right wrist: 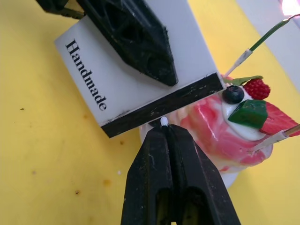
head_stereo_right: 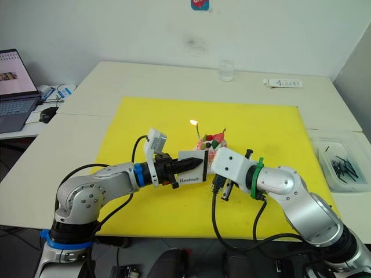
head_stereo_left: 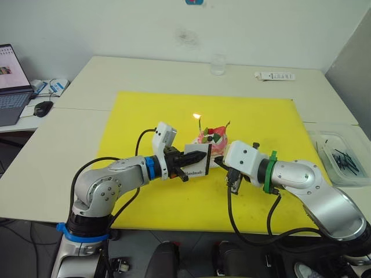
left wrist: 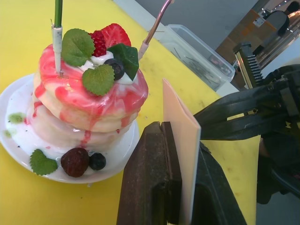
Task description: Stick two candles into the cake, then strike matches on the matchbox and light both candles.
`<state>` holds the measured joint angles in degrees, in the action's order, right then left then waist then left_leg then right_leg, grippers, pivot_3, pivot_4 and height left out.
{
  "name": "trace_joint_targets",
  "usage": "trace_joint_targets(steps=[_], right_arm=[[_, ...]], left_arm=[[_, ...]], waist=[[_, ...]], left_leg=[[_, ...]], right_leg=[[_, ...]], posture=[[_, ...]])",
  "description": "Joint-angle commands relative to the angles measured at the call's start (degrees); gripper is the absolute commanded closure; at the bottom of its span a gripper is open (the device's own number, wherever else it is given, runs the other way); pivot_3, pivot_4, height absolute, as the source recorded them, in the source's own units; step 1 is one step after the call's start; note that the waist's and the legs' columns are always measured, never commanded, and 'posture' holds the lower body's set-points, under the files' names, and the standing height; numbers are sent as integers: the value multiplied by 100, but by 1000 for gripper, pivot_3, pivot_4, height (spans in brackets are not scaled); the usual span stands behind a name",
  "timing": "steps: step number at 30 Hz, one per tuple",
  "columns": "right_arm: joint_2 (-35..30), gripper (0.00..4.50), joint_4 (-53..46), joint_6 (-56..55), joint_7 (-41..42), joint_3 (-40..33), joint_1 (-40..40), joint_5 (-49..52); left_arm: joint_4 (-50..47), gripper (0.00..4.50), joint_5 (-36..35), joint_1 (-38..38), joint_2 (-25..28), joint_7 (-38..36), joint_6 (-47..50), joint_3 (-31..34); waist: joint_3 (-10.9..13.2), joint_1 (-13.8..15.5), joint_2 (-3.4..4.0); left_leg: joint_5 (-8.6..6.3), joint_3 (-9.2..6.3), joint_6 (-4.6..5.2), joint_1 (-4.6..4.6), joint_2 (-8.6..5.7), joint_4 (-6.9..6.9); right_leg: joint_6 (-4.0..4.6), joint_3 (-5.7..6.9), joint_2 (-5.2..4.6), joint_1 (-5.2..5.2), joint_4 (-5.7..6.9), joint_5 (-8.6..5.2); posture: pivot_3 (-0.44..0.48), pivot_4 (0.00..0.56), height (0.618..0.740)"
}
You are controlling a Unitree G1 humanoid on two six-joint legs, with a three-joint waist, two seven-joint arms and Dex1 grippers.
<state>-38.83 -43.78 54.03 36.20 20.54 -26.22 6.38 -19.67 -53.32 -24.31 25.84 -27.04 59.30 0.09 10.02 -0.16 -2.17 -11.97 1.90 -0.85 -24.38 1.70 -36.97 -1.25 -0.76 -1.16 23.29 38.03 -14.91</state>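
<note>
The pink cake (head_stereo_left: 212, 138) stands on its white plate (left wrist: 18, 140) in the middle of the yellow mat. Two candles are stuck in it. One candle (right wrist: 266, 36) burns with a small flame (head_stereo_left: 197, 116); the other candle (left wrist: 156, 24) leans away unlit. Just in front of the cake, my left gripper (head_stereo_left: 195, 157) is shut on the white "Handmade" matchbox (right wrist: 117, 79) and holds it on edge. My right gripper (right wrist: 164, 130) is shut on a match whose pale head (right wrist: 164, 122) touches the box's black striking strip (right wrist: 164, 108).
A yellow mat (head_stereo_left: 151, 116) covers the table's middle. At the right edge sits a clear bin (head_stereo_left: 341, 156) with several dark sticks. A glass (head_stereo_left: 217, 63) and a white bar-shaped object (head_stereo_left: 275, 76) stand at the back. A laptop (head_stereo_left: 11, 87) and mouse (head_stereo_left: 42, 108) are far left.
</note>
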Motion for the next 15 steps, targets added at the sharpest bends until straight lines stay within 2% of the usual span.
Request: trace_joint_targets(steps=[1, 15], right_arm=[[57, 4492, -193, 100, -99, -62, -160, -19], [135, 4492, -157, 212, -178, 101, -182, -58]], left_arm=[[-152, 4500, 32, 2, -44, -110, -104, 0], [-228, 4500, -4, 47, -108, -170, -24, 21]], waist=[[0, 0, 0], [0, -2, 0]], left_leg=[[0, 0, 0, 0, 0, 0], [0, 1, 0, 0, -1, 0]], right_leg=[[0, 0, 0, 0, 0, 0], [0, 0, 0, 0, 0, 0]], posture=[[0, 150, 738], [0, 150, 738]])
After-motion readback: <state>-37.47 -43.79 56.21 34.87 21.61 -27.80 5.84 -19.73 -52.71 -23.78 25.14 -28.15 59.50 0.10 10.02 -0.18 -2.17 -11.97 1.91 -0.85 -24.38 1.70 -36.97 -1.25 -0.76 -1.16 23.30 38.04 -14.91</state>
